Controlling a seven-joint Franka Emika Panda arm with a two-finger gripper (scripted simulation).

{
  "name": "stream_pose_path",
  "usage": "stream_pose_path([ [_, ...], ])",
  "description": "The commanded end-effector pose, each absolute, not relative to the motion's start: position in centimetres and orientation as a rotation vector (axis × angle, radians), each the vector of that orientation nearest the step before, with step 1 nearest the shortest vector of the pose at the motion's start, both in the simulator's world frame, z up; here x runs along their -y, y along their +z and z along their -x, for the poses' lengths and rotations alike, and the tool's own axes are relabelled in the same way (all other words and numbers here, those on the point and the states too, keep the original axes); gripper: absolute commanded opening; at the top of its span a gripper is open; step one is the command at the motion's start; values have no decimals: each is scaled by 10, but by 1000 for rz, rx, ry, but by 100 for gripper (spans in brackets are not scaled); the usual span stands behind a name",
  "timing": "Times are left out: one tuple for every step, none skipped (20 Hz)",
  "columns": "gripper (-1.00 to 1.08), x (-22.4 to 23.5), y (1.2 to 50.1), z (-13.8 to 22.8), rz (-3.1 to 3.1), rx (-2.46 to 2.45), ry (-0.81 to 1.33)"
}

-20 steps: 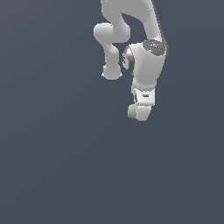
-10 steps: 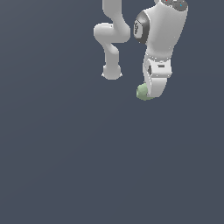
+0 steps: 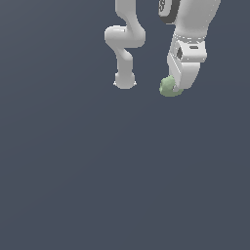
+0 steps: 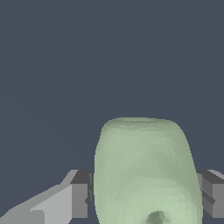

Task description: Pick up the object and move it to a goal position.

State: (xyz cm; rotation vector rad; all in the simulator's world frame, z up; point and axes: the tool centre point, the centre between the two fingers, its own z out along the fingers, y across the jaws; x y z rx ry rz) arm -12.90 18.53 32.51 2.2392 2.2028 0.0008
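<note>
**Green lump held in the gripper, raised off the floor**

Starting at the exterior view's left, we see only flat, dark grey-blue ground [image 3: 63, 171], with nothing standing on it there. Toward the middle, the white arm [image 3: 125, 44] comes into sight: its rounded base sits on the ground, and the jointed links rise from it and bend out past the upper edge of the picture. Further to the exterior view's right, the arm's last links come back down into view, ending in the white gripper [image 3: 177, 89], which points downward with a slight tilt. At its tip sits the object [image 3: 167, 86], a small pale green rounded lump, much smaller than the gripper body above it. It lies to the exterior view's right of the arm's base and apart from it. We cannot tell from this view alone how high it hangs above the ground.

In the wrist view we see the object [image 4: 144, 173] up close, filling the space between the two fingers. One finger [image 4: 74, 199] presses against one of its flanks, and the other finger [image 4: 212, 192] meets the opposite flank, so the jaws are clamped on the lump, one pad on each side. A small dimple shows on the lump near the edge of the picture. Behind it there is only the plain dark ground [image 4: 109, 57].
</note>
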Motion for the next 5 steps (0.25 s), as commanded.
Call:
stream_pose_path([
  [-100,-188,333,132,-2241,-2202,0],
  [-100,-189,335,133,-2241,-2202,0],
  [-100,-190,336,134,-2241,-2202,0],
  [-100,-190,337,134,-2242,-2201,0],
  [-100,-190,337,134,-2242,-2201,0],
])
